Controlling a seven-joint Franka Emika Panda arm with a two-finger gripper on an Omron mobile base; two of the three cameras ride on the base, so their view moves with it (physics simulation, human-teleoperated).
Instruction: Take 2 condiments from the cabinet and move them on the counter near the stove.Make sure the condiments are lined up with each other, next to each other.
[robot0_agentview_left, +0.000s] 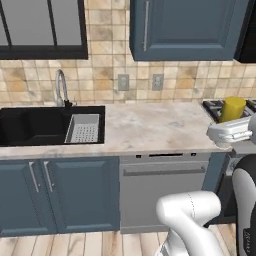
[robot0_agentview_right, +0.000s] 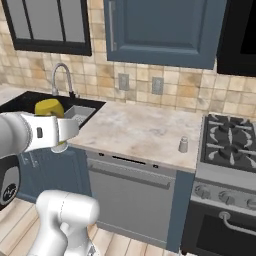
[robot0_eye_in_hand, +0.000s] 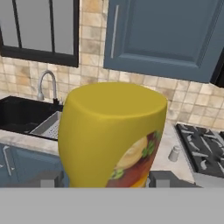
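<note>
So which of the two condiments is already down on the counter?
The small pale shaker, standing beside the stove. The yellow bottle is in the hand, above the floor.

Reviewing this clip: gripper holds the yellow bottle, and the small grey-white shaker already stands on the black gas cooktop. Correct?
Not quite. The small grey-white shaker stands on the beige marbled counter, beside the black gas cooktop, as the right base view shows. The gripper does hold the yellow bottle.

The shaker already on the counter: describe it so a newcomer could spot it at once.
Find the black stove at the right end of the beige counter. Just left of it, near the counter's front edge, stands the shaker: small, pale grey-white, upright and alone.
</note>
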